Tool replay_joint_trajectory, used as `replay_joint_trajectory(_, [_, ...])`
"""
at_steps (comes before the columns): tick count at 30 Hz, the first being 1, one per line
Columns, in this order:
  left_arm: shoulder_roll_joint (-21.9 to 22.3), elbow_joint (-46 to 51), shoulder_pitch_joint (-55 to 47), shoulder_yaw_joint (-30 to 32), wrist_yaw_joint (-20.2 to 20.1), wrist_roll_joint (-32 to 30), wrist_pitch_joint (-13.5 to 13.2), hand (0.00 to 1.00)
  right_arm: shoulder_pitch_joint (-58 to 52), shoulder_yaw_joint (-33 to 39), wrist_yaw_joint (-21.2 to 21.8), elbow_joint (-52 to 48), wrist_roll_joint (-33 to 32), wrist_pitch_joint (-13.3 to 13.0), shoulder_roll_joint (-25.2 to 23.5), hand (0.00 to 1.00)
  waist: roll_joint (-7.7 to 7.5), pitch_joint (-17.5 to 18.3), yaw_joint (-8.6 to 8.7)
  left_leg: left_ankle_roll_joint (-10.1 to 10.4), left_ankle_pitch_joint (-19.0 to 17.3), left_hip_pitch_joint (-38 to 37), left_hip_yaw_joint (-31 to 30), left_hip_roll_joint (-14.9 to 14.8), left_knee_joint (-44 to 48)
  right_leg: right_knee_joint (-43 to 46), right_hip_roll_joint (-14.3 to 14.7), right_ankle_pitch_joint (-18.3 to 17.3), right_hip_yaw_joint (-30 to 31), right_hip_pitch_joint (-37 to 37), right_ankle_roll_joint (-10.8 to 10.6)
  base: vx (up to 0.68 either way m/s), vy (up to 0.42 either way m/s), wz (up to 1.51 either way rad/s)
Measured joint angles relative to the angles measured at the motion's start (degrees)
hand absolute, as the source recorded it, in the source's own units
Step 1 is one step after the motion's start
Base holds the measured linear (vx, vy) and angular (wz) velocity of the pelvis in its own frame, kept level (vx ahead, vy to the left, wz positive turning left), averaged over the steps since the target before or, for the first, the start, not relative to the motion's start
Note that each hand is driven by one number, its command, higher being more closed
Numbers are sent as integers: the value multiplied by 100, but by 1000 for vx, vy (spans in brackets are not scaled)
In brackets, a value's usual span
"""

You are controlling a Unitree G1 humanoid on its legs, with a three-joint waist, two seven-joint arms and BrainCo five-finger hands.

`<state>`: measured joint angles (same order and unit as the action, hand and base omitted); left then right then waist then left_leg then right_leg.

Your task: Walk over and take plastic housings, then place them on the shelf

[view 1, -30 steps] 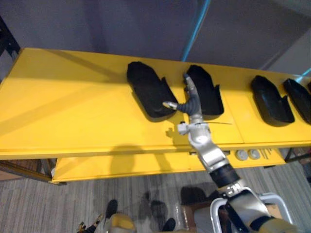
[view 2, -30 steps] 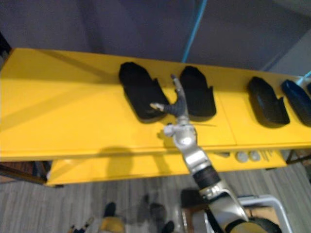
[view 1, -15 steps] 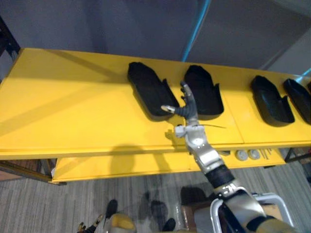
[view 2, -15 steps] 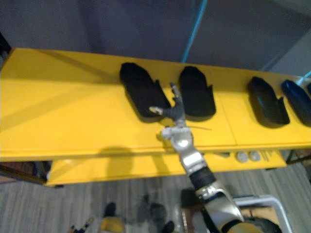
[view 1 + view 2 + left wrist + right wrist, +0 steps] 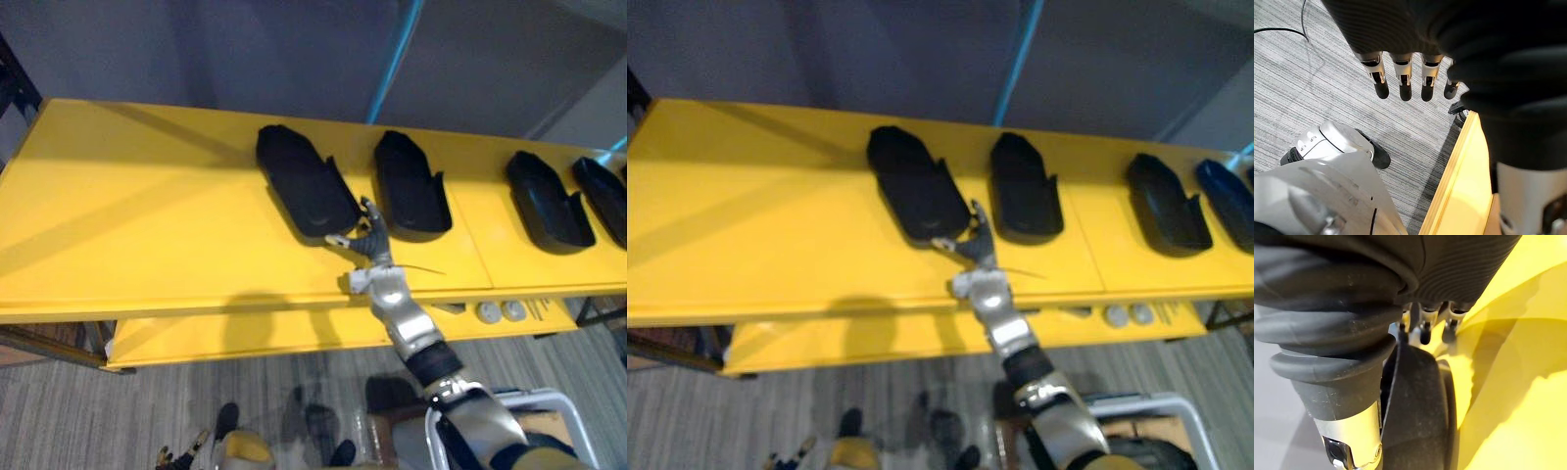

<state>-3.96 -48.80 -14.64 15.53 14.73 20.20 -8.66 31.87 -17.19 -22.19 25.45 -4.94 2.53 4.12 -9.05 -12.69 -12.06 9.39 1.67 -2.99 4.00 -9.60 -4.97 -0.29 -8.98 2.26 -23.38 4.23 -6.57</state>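
Fingers [image 5: 373, 223] of my right hand [image 5: 368, 247] are spread and empty at the near end of the leftmost plastic housing [image 5: 304, 181], which lies on the yellow shelf [image 5: 147, 215]. Left hand [image 5: 1403, 81] hangs, fingers straight. Placement looks complete; next, I keep the right hand low at the housing's near end.

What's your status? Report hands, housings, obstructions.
Right hand open, empty, over shelf front. Left hand open above floor. Housings in a row on shelf. Nothing blocks the right hand.
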Motion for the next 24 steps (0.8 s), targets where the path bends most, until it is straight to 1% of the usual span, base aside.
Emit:
replay_joint_trajectory(7, [2, 18, 4, 0, -4, -2, -2, 0, 0, 39, 117, 0, -2, -32, -2, 0, 5, -22, -4, 0, 0, -1, 2, 4, -3, -24, 0, 1, -1, 10, -2, 0, 0, 0])
replay_joint_trajectory(10, [-1, 43, 15, 0, -5, -3, -3, 0, 14, 48, 131, 0, -2, -158, -1, 0, -24, -151, -2, 0, 0, -48, 1, 5, -4, -42, 2, 2, -2, 68, -4, 0, 0, 0])
replay_joint_trajectory(11, [0, 46, 13, -1, -5, -4, -2, 0, 26, 47, 178, 0, -4, -204, 7, 0, -36, -214, -1, 0, 0, -82, 2, -3, 1, -38, 8, 2, 4, 105, -4, 0, 0, 0])
replay_joint_trajectory(16, [-1, 52, 12, -37, -11, -8, -2, 0, 65, 35, 440, -17, -111, -270, 128, 0, -45, -230, 7, 2, 1, -4, -5, -37, 0, -41, 39, -5, 2, 69, 4, 0, 0, 0])
replay_joint_trajectory(24, [-1, 57, 8, -38, -18, -7, -2, 0, 74, -212, 806, -318, -135, -206, 239, 0, -41, -233, 21, 11, -1, 2, 114, -108, 24, -27, 108, -5, 125, -18, 9, 3, -7, -6])
